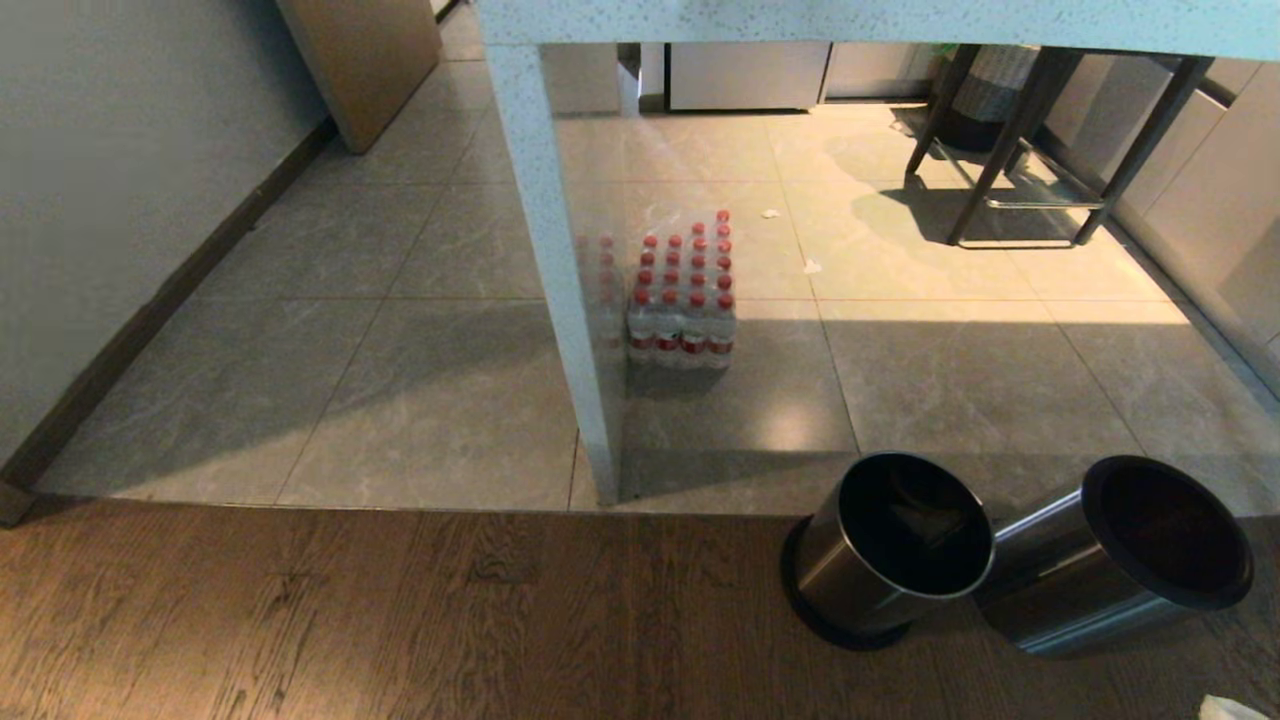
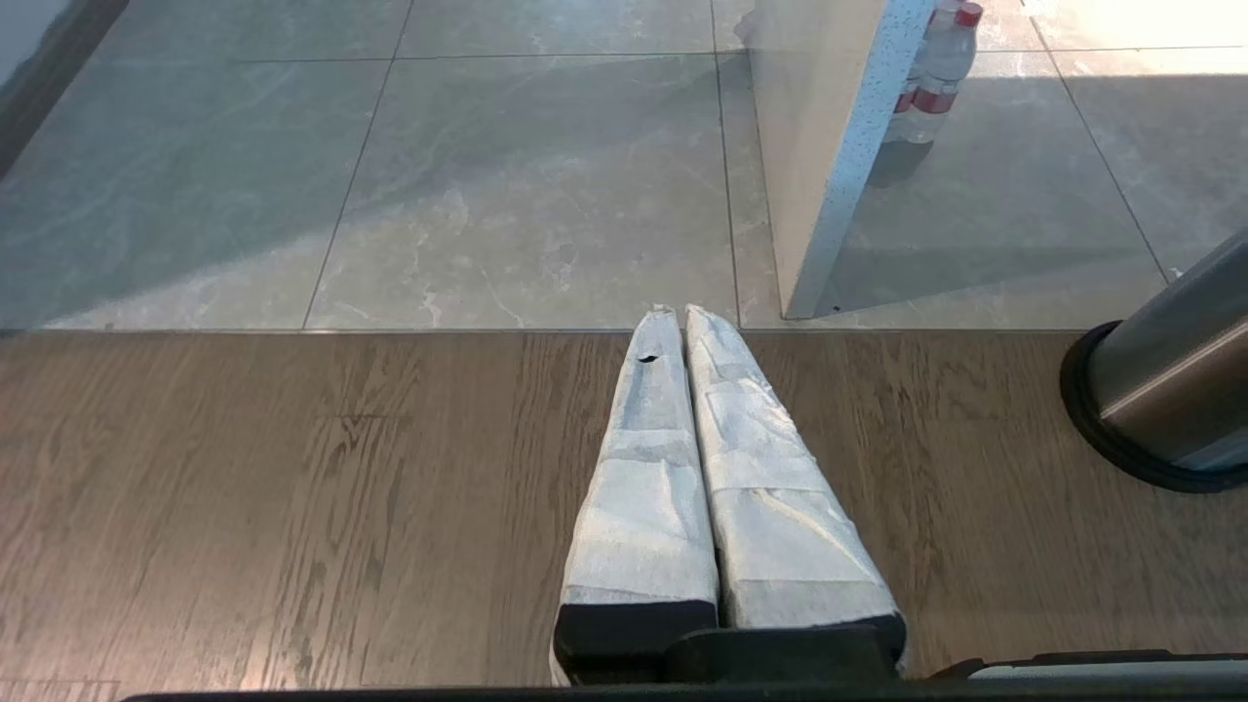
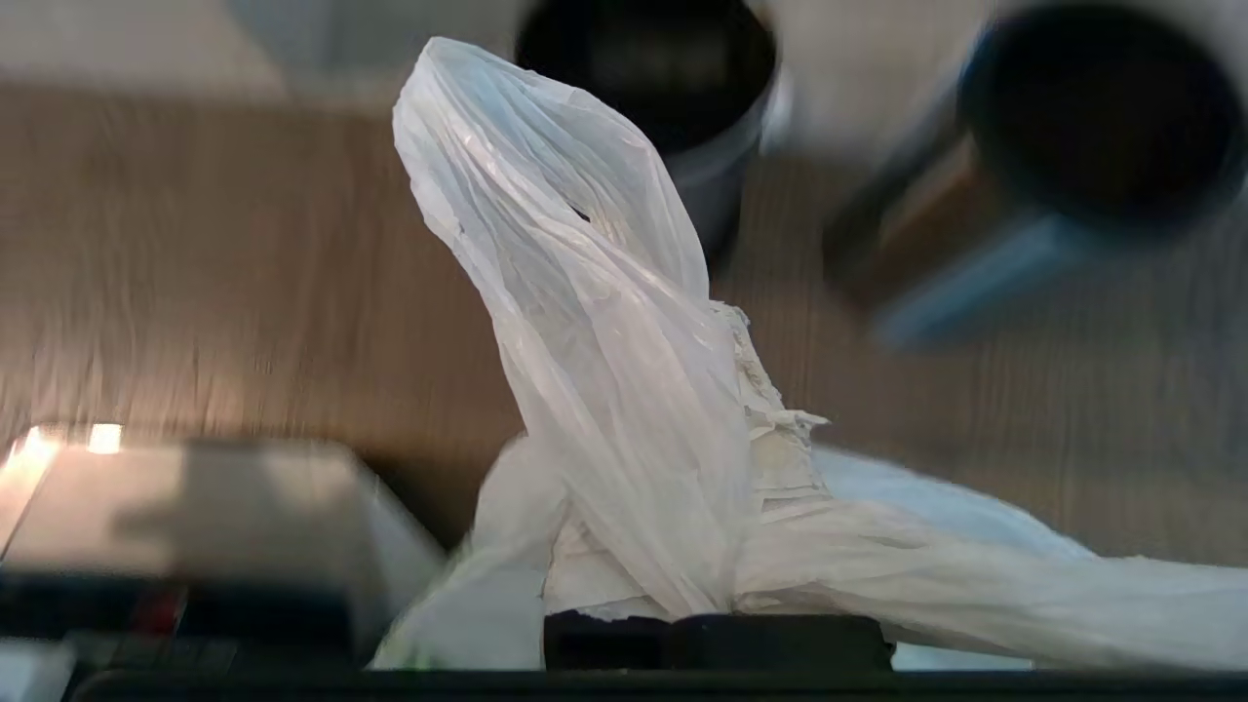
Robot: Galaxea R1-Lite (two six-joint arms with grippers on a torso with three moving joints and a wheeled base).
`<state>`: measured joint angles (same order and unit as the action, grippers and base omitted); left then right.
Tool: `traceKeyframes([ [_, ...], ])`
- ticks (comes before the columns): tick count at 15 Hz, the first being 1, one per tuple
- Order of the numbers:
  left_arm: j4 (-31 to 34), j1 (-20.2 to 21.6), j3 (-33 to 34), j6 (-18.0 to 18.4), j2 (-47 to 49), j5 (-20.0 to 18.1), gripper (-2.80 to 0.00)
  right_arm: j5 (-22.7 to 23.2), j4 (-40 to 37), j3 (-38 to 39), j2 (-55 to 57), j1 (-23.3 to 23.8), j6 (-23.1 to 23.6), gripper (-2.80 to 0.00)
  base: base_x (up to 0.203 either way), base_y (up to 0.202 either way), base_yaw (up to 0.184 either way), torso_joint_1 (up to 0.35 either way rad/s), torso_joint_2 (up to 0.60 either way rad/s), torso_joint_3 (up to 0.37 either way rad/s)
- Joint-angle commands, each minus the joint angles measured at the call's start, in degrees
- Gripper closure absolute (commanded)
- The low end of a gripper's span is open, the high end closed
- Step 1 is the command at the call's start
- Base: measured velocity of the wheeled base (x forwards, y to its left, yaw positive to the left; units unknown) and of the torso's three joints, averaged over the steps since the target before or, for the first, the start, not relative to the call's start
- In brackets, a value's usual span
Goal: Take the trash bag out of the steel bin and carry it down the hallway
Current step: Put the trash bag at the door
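My right gripper [image 3: 731, 331] is shut on the trash bag [image 3: 604, 322], a thin whitish translucent bag that drapes over its fingers and trails off to one side above the wood floor. A white scrap of the bag [image 1: 1235, 708] shows at the head view's lower right corner. The steel bin [image 1: 885, 550] stands on its black base on the dark planks, its dark inside showing. A second steel cylinder with a black rim [image 1: 1120, 560] stands beside it. My left gripper [image 2: 680, 314] is shut and empty, low over the planks. The hallway tiles [image 1: 400, 350] begin just beyond.
A white speckled counter leg [image 1: 560, 270] stands at the tile edge, with a pack of red-capped water bottles [image 1: 685, 310] behind it. Dark stool legs [image 1: 1010, 150] and a striped basket [image 1: 990, 90] are at the back right. A wall with dark skirting [image 1: 150, 320] runs along the left.
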<state>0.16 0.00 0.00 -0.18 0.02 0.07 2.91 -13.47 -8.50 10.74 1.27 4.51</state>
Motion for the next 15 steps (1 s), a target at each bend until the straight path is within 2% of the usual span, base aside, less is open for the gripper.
traceKeyframes([
  [1,0.0,0.0,0.0,0.0,0.0,0.0,0.00,0.1,1.5,2.2,-9.8,-0.8,0.3,0.00,0.000,0.000,0.000,0.000,0.00,0.000],
  [3,0.0,0.0,0.0,0.0,0.0,0.0,0.00,-2.2,2.9,4.4,-10.7,-1.2,-1.4,0.00,0.000,0.000,0.000,0.000,0.00,0.000],
  [15,0.0,0.0,0.0,0.0,0.0,0.0,0.00,-2.3,3.2,4.4,-10.7,-1.2,-1.6,0.00,0.000,0.000,0.000,0.000,0.00,0.000],
])
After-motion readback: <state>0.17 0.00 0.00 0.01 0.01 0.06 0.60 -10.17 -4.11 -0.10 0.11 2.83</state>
